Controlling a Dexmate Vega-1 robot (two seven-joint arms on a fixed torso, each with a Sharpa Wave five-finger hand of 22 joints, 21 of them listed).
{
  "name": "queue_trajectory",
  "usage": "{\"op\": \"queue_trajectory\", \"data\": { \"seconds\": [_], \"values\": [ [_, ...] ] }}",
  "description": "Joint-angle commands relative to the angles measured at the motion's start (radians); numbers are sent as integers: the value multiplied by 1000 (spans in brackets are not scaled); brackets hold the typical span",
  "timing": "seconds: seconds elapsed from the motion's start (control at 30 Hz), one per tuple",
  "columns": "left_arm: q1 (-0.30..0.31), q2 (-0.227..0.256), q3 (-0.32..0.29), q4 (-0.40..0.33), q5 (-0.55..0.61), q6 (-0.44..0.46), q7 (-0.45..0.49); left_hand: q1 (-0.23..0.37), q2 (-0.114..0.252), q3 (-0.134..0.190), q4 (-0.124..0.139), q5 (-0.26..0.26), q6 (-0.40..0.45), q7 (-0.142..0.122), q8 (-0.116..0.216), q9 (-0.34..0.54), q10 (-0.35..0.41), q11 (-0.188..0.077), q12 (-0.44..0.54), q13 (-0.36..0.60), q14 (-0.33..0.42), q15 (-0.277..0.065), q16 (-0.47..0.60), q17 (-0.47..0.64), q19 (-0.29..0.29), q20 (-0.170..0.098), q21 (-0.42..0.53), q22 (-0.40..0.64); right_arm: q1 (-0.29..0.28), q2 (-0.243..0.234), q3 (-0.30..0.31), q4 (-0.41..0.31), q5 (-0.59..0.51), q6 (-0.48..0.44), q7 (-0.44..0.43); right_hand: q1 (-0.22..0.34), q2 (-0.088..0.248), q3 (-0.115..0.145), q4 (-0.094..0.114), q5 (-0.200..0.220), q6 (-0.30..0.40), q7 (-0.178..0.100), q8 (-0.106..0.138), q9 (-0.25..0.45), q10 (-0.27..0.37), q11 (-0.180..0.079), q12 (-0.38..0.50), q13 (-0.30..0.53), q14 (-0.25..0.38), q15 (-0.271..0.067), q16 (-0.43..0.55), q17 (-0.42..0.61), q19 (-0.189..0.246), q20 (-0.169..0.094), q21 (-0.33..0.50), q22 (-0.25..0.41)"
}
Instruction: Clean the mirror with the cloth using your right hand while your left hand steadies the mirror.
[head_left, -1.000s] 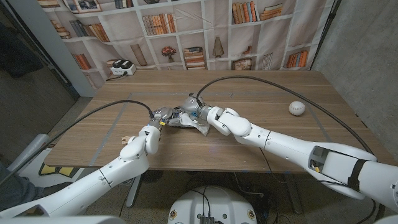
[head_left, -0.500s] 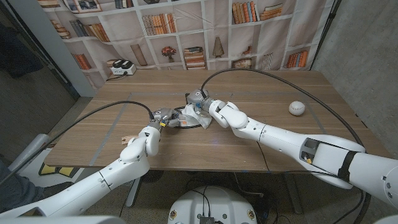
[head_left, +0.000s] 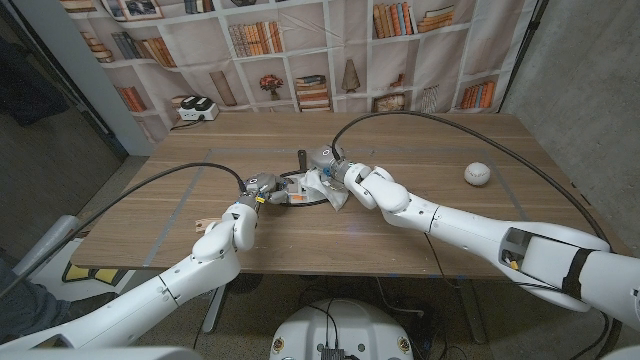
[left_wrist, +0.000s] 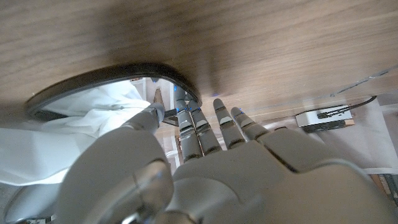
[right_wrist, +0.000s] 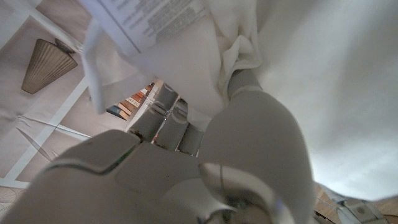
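The right hand (head_left: 327, 172), fingers bunched on the cloth (head_left: 322, 186), has swept back across the mirror (head_left: 300, 193) mid-wipe, the left hand (head_left: 262, 188), fingers spread, still steadying its rim.

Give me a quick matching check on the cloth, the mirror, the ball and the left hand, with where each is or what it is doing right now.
Things:
1. cloth
2. mirror
3. ball
4. left hand

States:
A. alone on the table's right part
B. at the mirror's edge, steadying it
C. lying on the wood, partly under white fabric
D. held by the right hand

Pairs: 1-D, 2-C, 3-A, 4-B
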Motion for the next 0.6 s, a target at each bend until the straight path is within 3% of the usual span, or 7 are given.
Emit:
{"op": "queue_trajectory", "data": {
  "seconds": [0.03, 0.4, 0.6],
  "values": [
    [-15, -9, 4, 15, -1, -26, 14, -7, 0, 7, 0, -3, 40, 37, 0, 3, -1, 3, -3, 0, 3, -67, -1, -1, 8, -1, -1, 3, -44, -25, 16, -71, 8, 74, 9, 5, 4, 4, 2, 3, 39, -29, 5, 4, 60, -56, 4, 144, -6, -13, -3, 3, -3, -153, 6, 1],
    [-20, -8, 7, 16, 0, -28, 7, -8, 0, 13, -3, -2, 44, 37, -1, 3, 1, 3, -3, 0, 4, -64, -1, -1, 8, -2, -1, 3, -45, 0, 22, -32, 12, 116, -19, 5, 3, 5, 2, 3, 40, -30, 4, 3, 60, -56, 2, 146, -7, -14, -4, 5, -5, -154, 12, -2],
    [-19, -7, 8, 11, 2, -23, 4, -9, 0, 16, -5, -2, 44, 38, -2, 3, 3, 2, -3, 0, 4, -63, -1, 0, 8, -1, -2, 3, -28, 37, 31, 30, 23, 105, -35, 3, 3, 6, 3, 3, 40, -30, 4, 3, 61, -56, 2, 147, -8, -14, -5, 6, -7, -153, 15, -4]
  ]
}}
